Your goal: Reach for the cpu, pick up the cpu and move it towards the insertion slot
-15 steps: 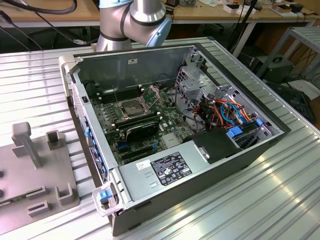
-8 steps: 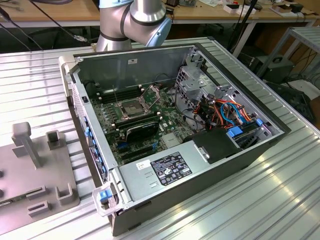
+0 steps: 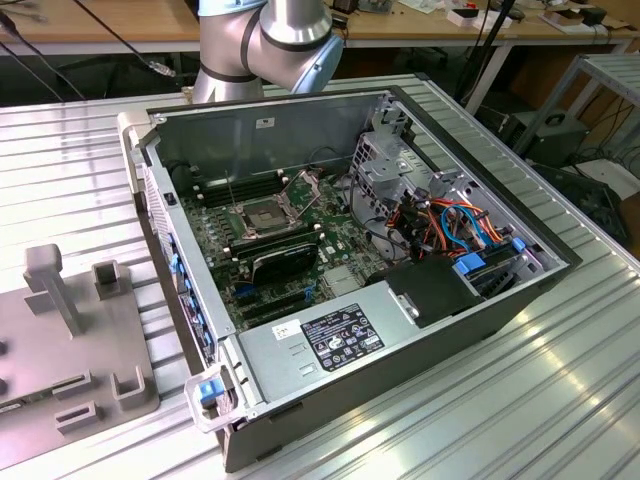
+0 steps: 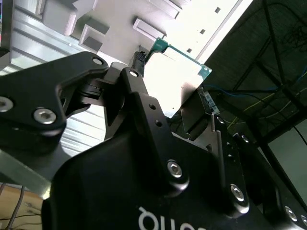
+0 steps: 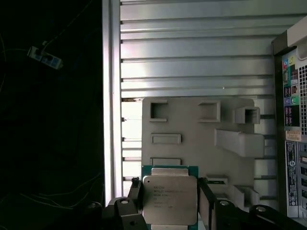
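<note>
- At left-centre of the exterior view, inside the open case (image 3: 260, 135): insertion slot (image 3: 262, 217)
- cpu (image 5: 170, 206): pinched by its edges in pincer (image 5: 169, 188), over grey fixture plate (image 5: 192, 129)
- Handling: best carried level, edge grip steady

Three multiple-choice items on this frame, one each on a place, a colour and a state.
1. The cpu is: A in the socket; B between the jaws; C on the plate.
2. Its board edge is: A red; B green; C yellow.
3. The case is: A closed; B upside down; C open.

B: fingers flank it in both wrist views.
B: green shows around its lid.
C: the motherboard lies exposed.
</note>
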{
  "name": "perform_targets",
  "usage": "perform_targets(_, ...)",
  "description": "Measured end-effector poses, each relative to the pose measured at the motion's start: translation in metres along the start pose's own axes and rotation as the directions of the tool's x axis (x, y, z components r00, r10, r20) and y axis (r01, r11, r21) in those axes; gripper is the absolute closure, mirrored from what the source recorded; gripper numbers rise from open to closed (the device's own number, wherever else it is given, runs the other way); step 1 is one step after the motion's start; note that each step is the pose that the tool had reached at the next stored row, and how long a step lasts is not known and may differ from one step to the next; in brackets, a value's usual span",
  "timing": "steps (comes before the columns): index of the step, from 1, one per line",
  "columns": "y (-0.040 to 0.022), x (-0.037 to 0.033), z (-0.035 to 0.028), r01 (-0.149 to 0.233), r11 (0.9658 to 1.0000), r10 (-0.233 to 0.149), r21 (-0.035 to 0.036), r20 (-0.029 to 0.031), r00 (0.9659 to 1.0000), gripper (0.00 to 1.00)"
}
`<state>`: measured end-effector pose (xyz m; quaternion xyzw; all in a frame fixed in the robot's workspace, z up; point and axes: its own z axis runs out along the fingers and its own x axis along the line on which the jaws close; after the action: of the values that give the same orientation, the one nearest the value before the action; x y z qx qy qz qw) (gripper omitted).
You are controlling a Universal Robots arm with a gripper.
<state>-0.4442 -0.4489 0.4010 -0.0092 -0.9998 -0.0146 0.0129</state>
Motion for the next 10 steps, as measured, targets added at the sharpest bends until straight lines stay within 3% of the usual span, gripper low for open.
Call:
perform_targets(4,0.0001,0.0001,-0.0058,0.000,1.0000,0.000,0.0000,0.0000,1.0000,0.45)
perform_targets(10,0.0002,-0.0003,-0.0060,0.000,1.0000,0.000,0.0001,0.0000,1.0000,0.45)
